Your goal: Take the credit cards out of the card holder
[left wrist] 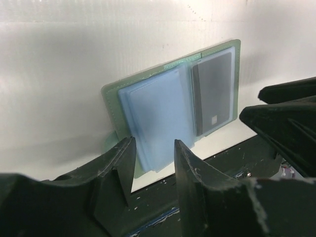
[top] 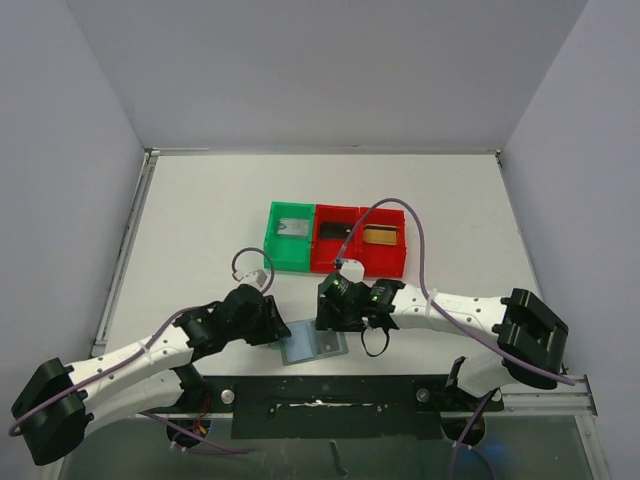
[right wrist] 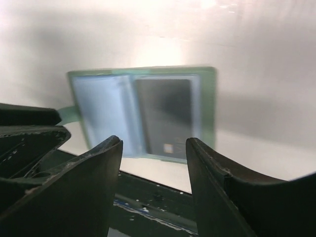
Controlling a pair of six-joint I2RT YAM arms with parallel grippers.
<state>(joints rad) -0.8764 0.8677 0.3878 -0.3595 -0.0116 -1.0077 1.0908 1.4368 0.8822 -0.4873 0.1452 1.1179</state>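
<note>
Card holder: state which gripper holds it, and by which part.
Neither. The card holder lies open and free; left gripper and right gripper fingers stand apart.

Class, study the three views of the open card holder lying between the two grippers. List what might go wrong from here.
1. The left gripper and right gripper both stand open, neither clamping the card holder; tugging the dark card may drag the whole holder along.
2. The holder lies close to the near edge of the table; a nudge might push it off.
</note>
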